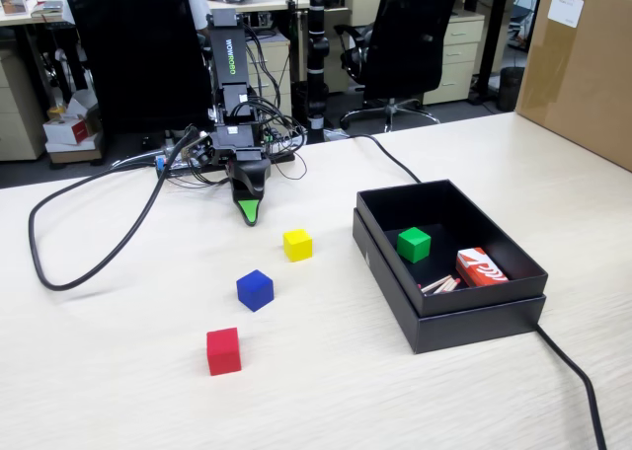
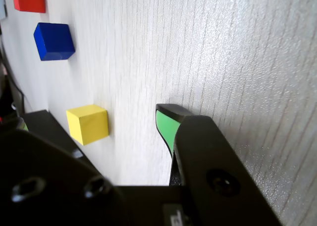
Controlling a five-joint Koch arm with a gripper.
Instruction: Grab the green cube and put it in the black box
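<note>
- red cube (image 1: pixel 223 350) sits nearest the fixed camera, on bare pale table (image 1: pixel 118 371).
- green cube (image 1: pixel 414 244) rests on the floor of the black box (image 1: pixel 464 322), beside a red-and-white packet (image 1: pixel 481 267); placing looks done.
- blue cube (image 1: pixel 255 290) and yellow cube (image 1: pixel 297 244) lie apart, left of the box.
- gripper (image 1: pixel 250 211) points down near the arm's base, tip by the table, holding nothing; only one green tip shows, so i cannot tell how far the jaws are open.

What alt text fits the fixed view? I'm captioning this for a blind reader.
A green cube sits inside a black box on a pale wooden table, beside a red packet. To the left, yellow, blue and red cubes lie near the gripper, which points down at the table.
</note>
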